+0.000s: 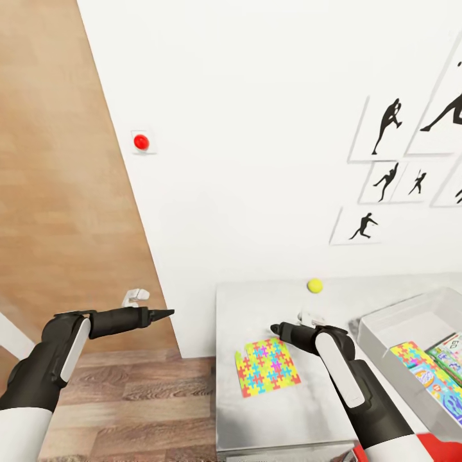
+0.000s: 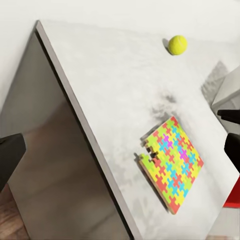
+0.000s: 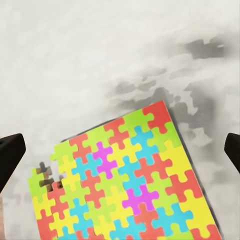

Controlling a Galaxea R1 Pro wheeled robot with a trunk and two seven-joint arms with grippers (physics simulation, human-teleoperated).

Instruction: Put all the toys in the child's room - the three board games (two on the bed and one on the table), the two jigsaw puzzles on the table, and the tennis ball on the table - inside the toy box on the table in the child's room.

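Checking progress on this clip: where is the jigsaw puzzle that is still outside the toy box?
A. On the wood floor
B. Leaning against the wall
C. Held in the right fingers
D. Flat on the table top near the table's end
D: the jigsaw puzzle lies flat on the table near its end, with the right gripper above it and holding nothing.

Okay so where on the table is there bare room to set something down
Bare tabletop lies between the jigsaw puzzle and the wall, left of the tennis ball, and along the near edge. It's crowded at the right, where the toy box sits.
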